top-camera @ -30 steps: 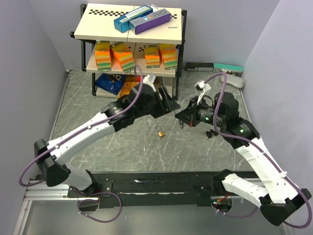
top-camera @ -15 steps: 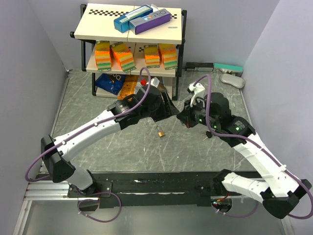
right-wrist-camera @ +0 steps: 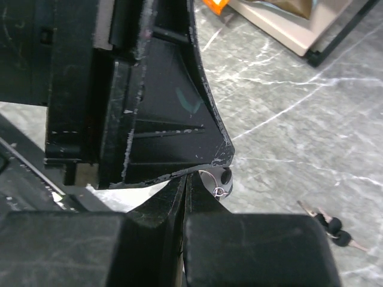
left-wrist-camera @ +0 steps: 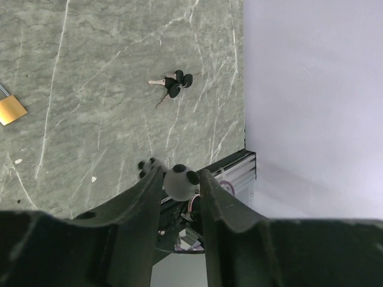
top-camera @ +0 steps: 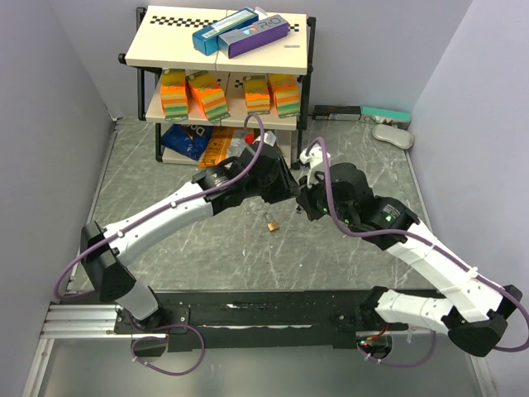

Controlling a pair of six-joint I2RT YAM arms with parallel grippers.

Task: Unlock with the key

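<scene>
A brass padlock lies on the grey marble table, also at the left edge of the left wrist view. My left gripper is closing on a small white panda charm above the table. My right gripper meets it tip to tip and is shut. A thin key ring joined to the panda sits at its tips. What it pinches is hidden. A second bunch of black-headed keys lies on the table.
A three-tier shelf stands at the back with boxes on top, sponge packs below and packets underneath. A dark bar and a white object lie at the back right. A black rail runs along the near edge.
Both arms have moved toward each other over the middle of the table. The left gripper has closed in on the panda charm hanging from the right gripper. The padlock has not moved.
</scene>
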